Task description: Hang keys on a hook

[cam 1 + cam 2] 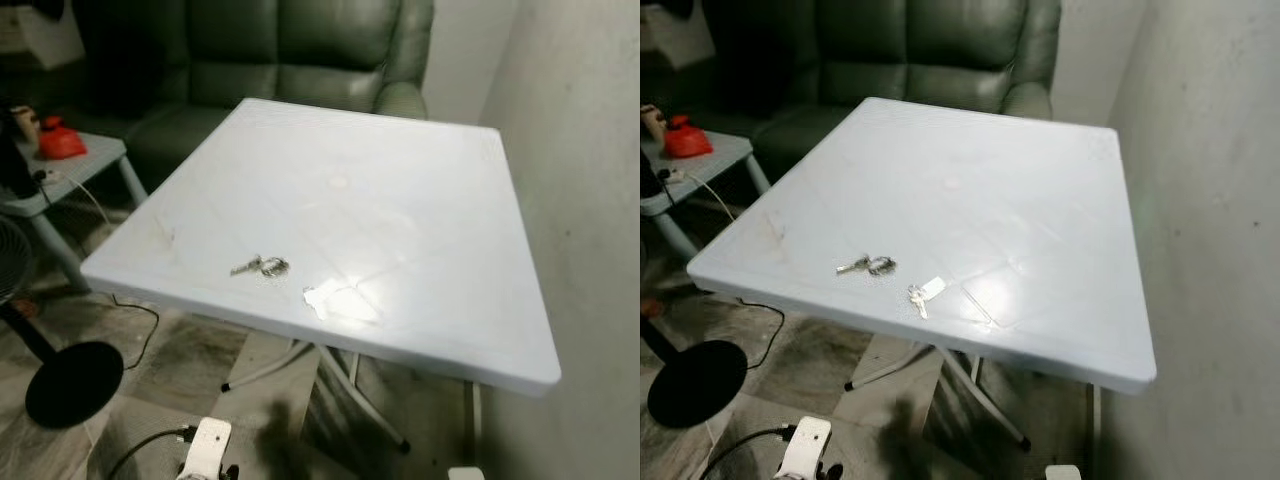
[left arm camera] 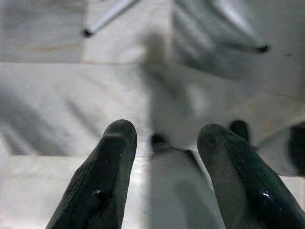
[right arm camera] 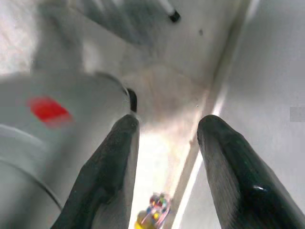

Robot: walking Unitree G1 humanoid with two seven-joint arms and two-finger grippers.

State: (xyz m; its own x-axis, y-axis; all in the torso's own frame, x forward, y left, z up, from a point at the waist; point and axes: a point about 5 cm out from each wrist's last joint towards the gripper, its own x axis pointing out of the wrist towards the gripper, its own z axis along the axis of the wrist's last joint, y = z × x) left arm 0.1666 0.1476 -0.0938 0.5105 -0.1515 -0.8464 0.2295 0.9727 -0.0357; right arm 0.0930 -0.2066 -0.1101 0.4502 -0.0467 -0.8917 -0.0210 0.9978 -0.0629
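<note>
A: Progress? The small bunch of silver metal keys [image 1: 869, 266] lies untouched on the white square plastic surface [image 1: 1020, 200], near its front edge. A second small key with a pale tag [image 1: 921, 294] lies just beside it. No hook is visible.

B: Nothing done, then. Grippers?

A: Left gripper [image 2: 164, 152] and right gripper [image 3: 167, 143] hang low over the tiled floor [image 2: 43, 100], fingers spread apart, holding nothing.

B: Obstacles?

A: A grey wall [image 1: 590, 150] close on the right; a dark green sofa [image 1: 290, 50] beyond; a side table with a red object [image 1: 60, 142] to the left.
</note>
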